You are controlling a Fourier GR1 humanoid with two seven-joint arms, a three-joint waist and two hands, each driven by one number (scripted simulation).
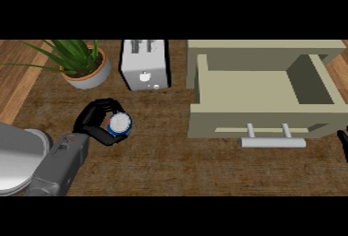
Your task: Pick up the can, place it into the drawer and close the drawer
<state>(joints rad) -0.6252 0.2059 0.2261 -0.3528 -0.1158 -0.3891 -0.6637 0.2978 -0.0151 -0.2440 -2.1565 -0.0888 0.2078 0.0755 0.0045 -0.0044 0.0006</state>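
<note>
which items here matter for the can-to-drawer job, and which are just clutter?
Job:
- can, blue with a pale top, held in the left hand, fingers curled round it
- drawer, open, nothing visible inside, handle at the front
- right hand, only a sliver at the right edge

Clutter:
- toaster
- potted plant

A home kitchen: a white toaster (144, 64) stands on the wood-grain desk (204, 161), a potted plant (81, 64) just left of it, an open drawer (262, 94) to its right.
</note>
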